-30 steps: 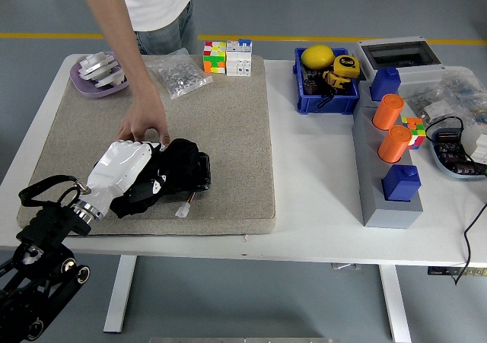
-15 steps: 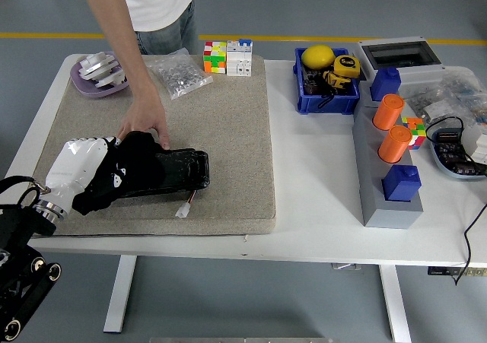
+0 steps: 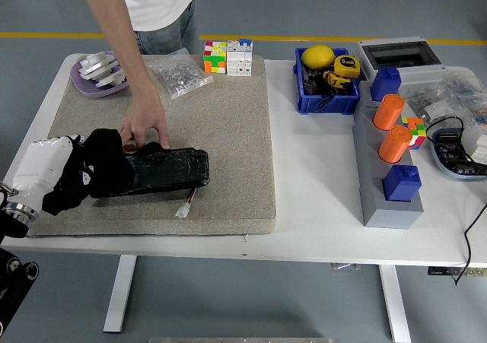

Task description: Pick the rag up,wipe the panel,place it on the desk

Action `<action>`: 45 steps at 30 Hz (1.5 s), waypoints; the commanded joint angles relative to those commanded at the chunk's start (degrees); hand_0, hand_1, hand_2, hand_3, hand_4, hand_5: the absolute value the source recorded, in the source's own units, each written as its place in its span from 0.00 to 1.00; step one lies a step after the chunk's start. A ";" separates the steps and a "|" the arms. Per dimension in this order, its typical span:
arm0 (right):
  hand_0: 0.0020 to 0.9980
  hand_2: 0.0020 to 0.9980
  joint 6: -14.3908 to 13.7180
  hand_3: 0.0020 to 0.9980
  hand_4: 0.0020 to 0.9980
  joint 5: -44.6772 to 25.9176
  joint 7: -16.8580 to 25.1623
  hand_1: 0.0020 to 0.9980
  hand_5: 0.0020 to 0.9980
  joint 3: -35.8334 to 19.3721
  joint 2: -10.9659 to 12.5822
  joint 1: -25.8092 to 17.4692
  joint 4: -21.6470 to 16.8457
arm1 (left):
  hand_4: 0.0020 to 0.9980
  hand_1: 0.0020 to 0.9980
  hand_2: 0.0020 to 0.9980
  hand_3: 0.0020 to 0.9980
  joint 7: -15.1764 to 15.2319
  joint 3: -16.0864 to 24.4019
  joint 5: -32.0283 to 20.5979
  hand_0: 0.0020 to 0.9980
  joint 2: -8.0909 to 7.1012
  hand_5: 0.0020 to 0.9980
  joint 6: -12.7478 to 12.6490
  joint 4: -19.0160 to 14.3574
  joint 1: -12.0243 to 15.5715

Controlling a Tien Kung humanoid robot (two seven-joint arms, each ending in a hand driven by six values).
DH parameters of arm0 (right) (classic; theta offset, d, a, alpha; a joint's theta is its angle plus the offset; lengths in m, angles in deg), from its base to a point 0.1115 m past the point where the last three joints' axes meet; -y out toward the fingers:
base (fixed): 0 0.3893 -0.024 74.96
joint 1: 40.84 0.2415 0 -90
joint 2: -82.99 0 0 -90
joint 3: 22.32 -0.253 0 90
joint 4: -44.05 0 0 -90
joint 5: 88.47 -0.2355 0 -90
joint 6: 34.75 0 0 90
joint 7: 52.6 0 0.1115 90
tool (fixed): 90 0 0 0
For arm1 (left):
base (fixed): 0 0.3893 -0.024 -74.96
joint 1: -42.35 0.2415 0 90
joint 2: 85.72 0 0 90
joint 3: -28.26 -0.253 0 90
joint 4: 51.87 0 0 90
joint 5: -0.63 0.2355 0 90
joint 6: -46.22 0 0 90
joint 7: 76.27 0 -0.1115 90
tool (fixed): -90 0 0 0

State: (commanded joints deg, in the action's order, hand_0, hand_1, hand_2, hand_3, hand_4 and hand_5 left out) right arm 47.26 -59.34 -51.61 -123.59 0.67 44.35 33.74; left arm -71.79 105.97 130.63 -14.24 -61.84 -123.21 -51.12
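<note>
A black rag (image 3: 95,172) lies bunched over the left end of a black panel (image 3: 163,171) on the beige mat (image 3: 228,122). My left hand (image 3: 46,172), white, is shut on the rag at the mat's left edge. A person's hand (image 3: 144,126) presses on the panel's far edge and holds it in place. The right hand is out of view.
A purple dish with a white part (image 3: 99,73), a bag of small parts (image 3: 179,75) and colored cubes (image 3: 227,57) lie at the mat's far edge. A blue bin (image 3: 327,80), a grey block with orange cylinders (image 3: 388,141) and clutter sit to the right.
My left hand has dragged the rag leftward along the panel, from its middle to its left end, uncovering most of the panel. The person's hand stays on the panel.
</note>
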 joint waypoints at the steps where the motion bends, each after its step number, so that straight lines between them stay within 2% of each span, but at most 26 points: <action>1: 0.76 0.68 0.03 0.61 1.00 0.09 0.01 0.63 0.51 -0.09 0.00 0.02 0.00 | 0.32 0.31 0.54 0.51 -0.01 -0.10 0.00 0.26 0.01 0.00 0.02 0.02 -0.05; 11: 0.76 0.68 0.15 0.61 1.00 0.99 0.08 0.63 0.50 -0.96 0.06 0.13 0.00 | 0.33 0.31 0.54 0.51 -0.10 -3.78 0.00 0.26 0.55 0.00 0.04 -0.84 -1.21; 21: 0.76 0.68 0.18 0.61 1.00 0.72 0.09 0.63 0.50 -0.64 0.11 0.22 0.00 | 0.34 0.31 0.54 0.51 -0.45 -10.61 0.00 0.26 1.81 0.00 0.19 -2.46 -3.49; 29: 0.76 0.68 0.28 0.61 1.00 0.93 0.13 0.63 0.51 -0.86 0.17 0.29 0.00 | 0.34 0.31 0.54 0.51 -1.08 -16.94 0.00 0.25 2.06 0.00 0.63 -3.68 -5.52; 32: 0.76 0.68 0.26 0.61 1.00 0.81 0.15 0.63 0.51 -0.85 0.29 0.30 0.00 | 0.34 0.31 0.54 0.51 -0.51 -18.95 0.00 0.25 2.67 0.00 0.81 -3.84 -5.92; 45: 0.76 0.68 0.47 0.61 1.00 1.48 0.29 0.63 0.51 -1.72 0.21 0.31 0.00 | 0.34 0.31 0.54 0.51 -0.25 -21.92 0.00 0.25 2.96 0.00 0.78 -6.30 -6.20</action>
State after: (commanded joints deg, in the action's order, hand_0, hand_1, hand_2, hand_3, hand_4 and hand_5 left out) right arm 47.74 -57.86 -51.32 -125.32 0.88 44.66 33.74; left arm -72.05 84.05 130.63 -11.27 -61.07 -129.51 -57.31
